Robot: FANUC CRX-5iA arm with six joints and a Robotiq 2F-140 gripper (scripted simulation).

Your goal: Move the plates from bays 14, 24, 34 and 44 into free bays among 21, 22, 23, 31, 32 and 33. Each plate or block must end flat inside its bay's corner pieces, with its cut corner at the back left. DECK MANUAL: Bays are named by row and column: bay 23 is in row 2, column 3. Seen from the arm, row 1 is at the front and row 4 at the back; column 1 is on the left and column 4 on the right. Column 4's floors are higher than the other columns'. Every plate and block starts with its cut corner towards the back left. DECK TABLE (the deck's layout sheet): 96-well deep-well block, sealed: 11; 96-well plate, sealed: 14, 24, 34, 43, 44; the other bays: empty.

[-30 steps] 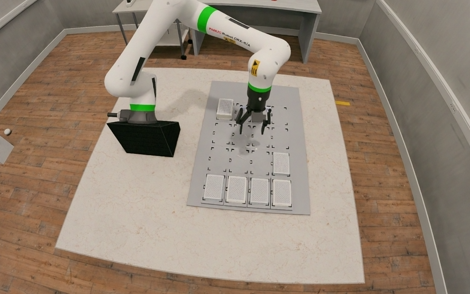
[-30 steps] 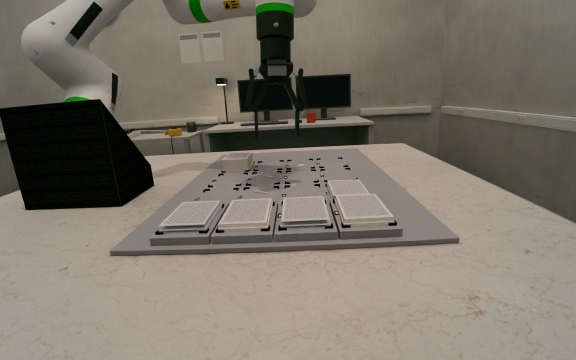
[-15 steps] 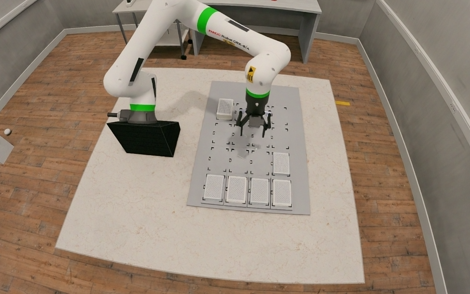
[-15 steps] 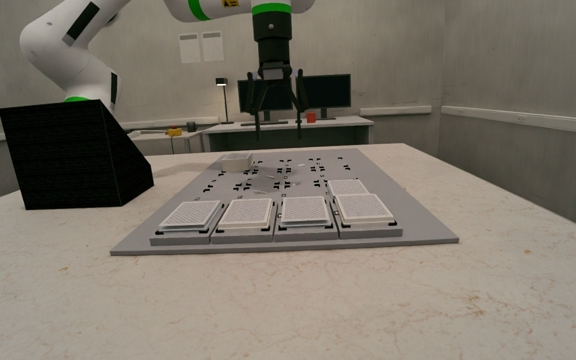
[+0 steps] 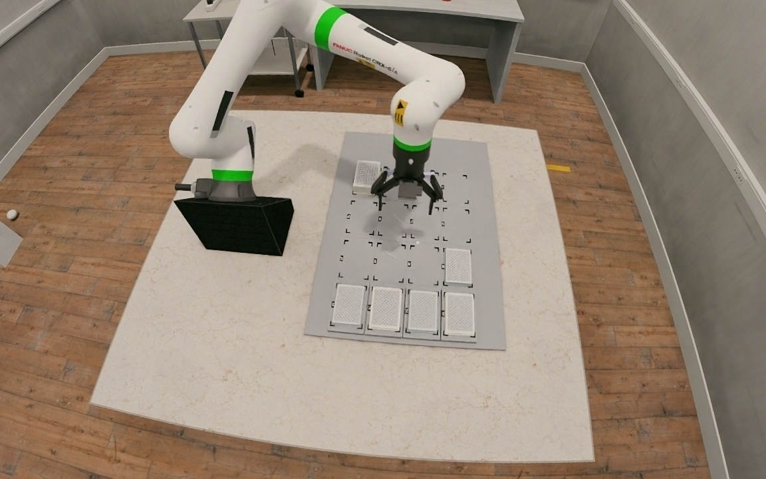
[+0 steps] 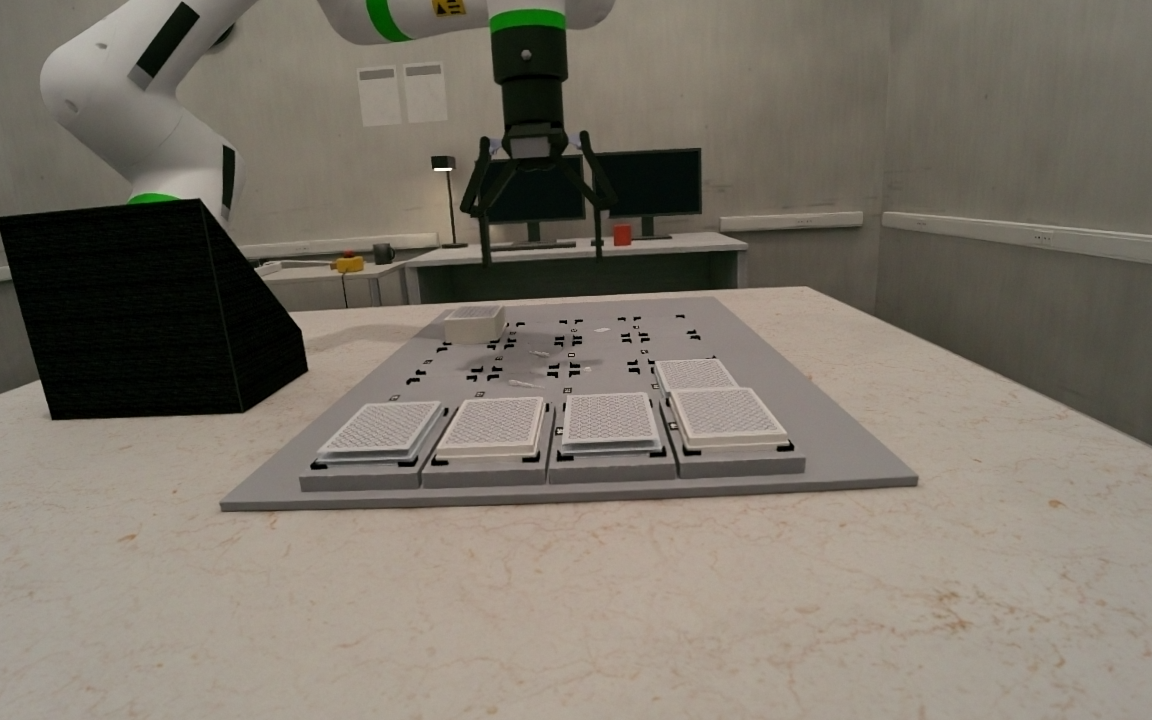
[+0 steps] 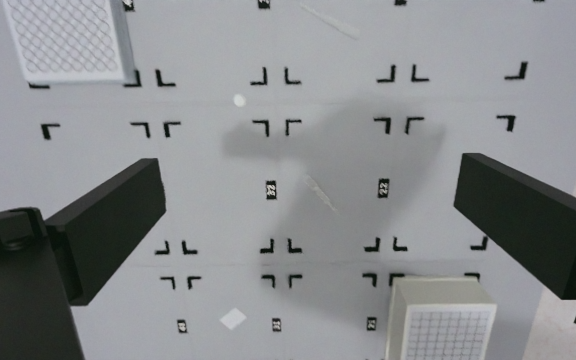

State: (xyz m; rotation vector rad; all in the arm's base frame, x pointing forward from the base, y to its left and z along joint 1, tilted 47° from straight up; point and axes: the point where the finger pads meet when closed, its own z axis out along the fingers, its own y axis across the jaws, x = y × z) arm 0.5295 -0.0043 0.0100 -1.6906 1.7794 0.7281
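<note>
My gripper (image 5: 405,211) (image 6: 542,259) (image 7: 309,182) is wide open and empty, high above the deck around bays 22 and 32. Four flat white plates sit on column 4's raised floors: plate 14 (image 5: 348,305) (image 6: 383,425), plate 24 (image 5: 385,308) (image 6: 492,423), plate 34 (image 5: 422,311) (image 6: 610,419) and plate 44 (image 5: 459,313) (image 6: 728,414). Bays 22, 23, 32 and 33 hold no plate. Bays 21 and 31 show no plate either, though the gripper partly covers them in the top view. The plates' cut corners are too small to make out.
Plate 43 (image 5: 457,266) (image 6: 695,374) (image 7: 68,40) sits beside plate 44. The tall deep-well block (image 5: 367,173) (image 6: 473,326) (image 7: 443,300) stands in bay 11. A white diamond-shaped scrap (image 7: 233,318) lies in bay 31. Pale slivers (image 7: 330,21) (image 7: 321,193) show in bays 23 and 22.
</note>
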